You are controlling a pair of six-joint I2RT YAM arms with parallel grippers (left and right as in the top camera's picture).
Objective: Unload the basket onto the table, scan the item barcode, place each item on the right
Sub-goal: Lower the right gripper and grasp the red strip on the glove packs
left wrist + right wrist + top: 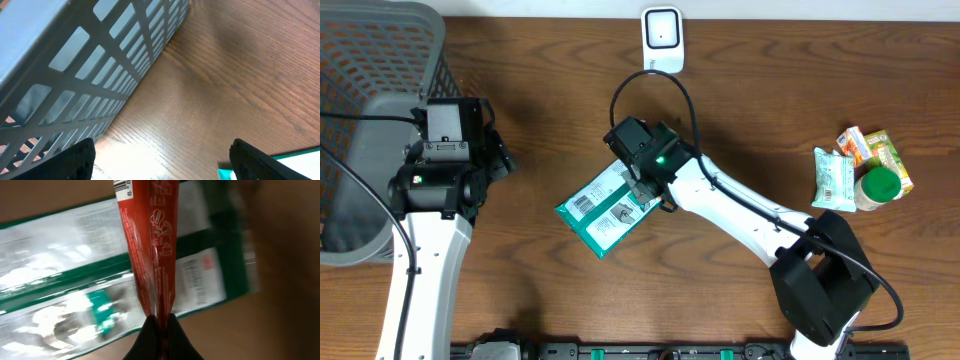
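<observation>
Red packet [150, 255] sits pinched in the closed right gripper [159, 322], above a green package [605, 208] mid-table. Grasp done; showing its barcode [123, 187] to the scanner [661, 35] is left. Left gripper [160, 162] hangs open, empty.

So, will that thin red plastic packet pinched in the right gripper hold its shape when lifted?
Probably floppy: the thin red plastic packet, pinched edge-on by the right gripper, looks like creased film. Likely light for its size, so it may swing or twist. Its glossy surface might slip in the pinch.
</observation>
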